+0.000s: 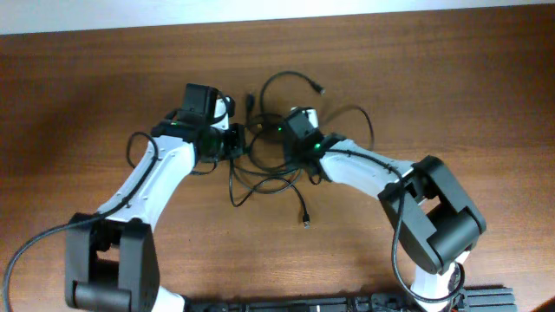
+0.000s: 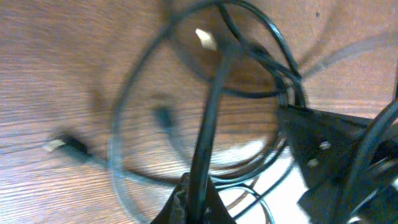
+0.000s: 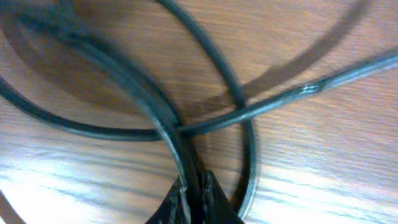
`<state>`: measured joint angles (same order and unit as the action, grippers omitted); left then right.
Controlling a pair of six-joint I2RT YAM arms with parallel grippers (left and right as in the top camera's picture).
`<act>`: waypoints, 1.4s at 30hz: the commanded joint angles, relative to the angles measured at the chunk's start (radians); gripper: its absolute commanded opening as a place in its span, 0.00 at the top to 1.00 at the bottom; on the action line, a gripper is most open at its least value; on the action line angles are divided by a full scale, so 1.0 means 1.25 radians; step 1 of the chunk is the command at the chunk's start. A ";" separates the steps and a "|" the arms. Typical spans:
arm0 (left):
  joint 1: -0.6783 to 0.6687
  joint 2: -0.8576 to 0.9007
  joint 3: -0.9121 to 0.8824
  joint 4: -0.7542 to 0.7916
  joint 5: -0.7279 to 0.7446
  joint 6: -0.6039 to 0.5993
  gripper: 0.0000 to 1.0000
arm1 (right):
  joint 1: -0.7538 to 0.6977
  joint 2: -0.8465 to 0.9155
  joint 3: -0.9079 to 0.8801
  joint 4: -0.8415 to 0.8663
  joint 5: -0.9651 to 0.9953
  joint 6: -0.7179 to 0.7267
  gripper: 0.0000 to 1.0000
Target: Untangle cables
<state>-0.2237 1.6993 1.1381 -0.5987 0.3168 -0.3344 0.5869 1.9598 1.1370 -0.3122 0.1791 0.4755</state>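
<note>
The cables (image 1: 269, 169) are thin black cords looped into one bundle at the table's middle, with plug ends at the far side (image 1: 319, 87) and near side (image 1: 306, 221). My left gripper (image 1: 236, 141) sits at the bundle's left edge and is shut on one cord (image 2: 208, 124) that runs up from its fingertips (image 2: 196, 199). My right gripper (image 1: 286, 130) sits at the bundle's right and is shut on a cord (image 3: 161, 118) pinched between its fingertips (image 3: 194, 196). Other loops (image 3: 273, 102) cross it. A metal-tipped plug (image 2: 62, 145) lies on the wood.
The brown wooden table (image 1: 434, 78) stretches around the bundle. The right arm's white link (image 1: 364, 169) lies over the bundle's right side. The right gripper's dark body (image 2: 336, 149) shows in the left wrist view.
</note>
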 commanded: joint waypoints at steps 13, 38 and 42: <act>0.418 -0.393 0.186 0.153 -0.164 0.041 1.00 | -0.392 0.036 -0.031 -0.287 -0.023 -0.046 0.95; 0.328 -0.328 0.214 0.123 -0.270 -0.067 1.00 | -0.267 -0.459 -0.027 -0.334 -0.398 -0.251 0.05; 0.191 -0.327 0.214 0.122 -0.389 -0.067 1.00 | -0.266 -0.459 -0.027 -0.334 -0.398 -0.251 0.05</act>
<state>0.1169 1.2980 1.4044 -0.4496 -0.0406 -0.4030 0.2501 1.3949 1.1030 -0.7307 -0.3092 0.1753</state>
